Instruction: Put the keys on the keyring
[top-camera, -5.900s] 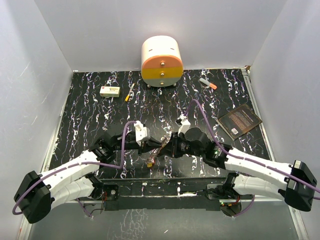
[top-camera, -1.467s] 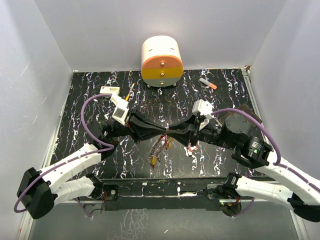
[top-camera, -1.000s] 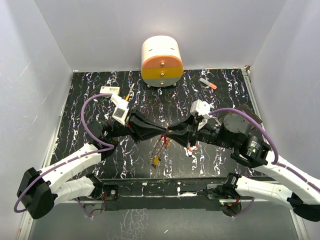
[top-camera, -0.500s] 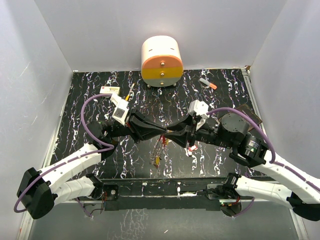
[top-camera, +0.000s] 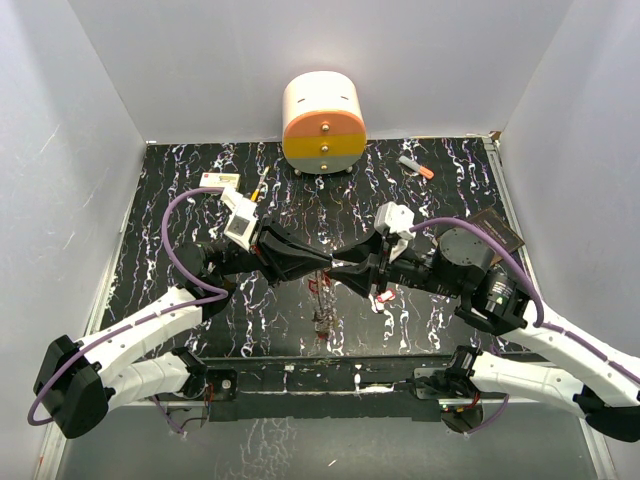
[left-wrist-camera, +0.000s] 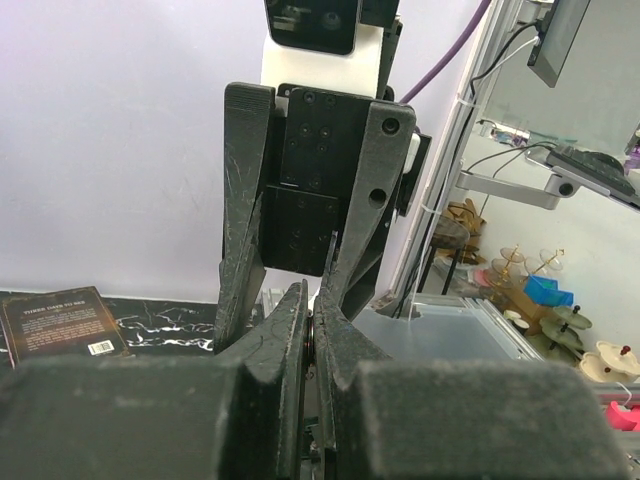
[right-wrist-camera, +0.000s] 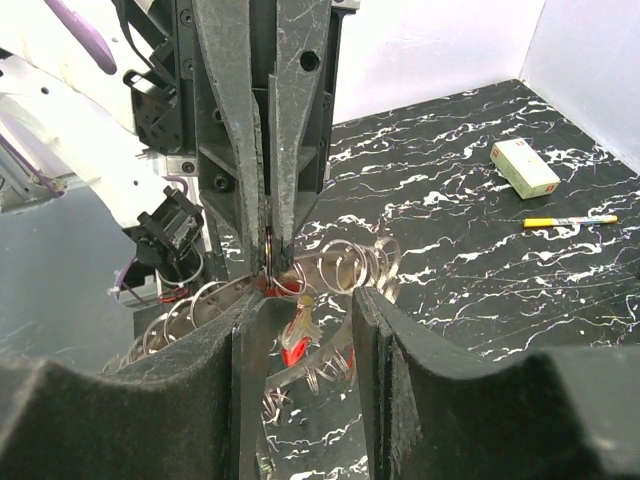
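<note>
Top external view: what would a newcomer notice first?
The two black tools meet tip to tip above mid-table. The left tool is shut on the keyring, with a red-headed key hanging below it, and the right tool faces it with its fingers apart. At the back wall stands a round cream, orange and yellow drawer unit.

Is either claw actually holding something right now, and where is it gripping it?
The left gripper pinches the keyring by its rim, with the keys dangling below. The right gripper is open and holds nothing.
</note>
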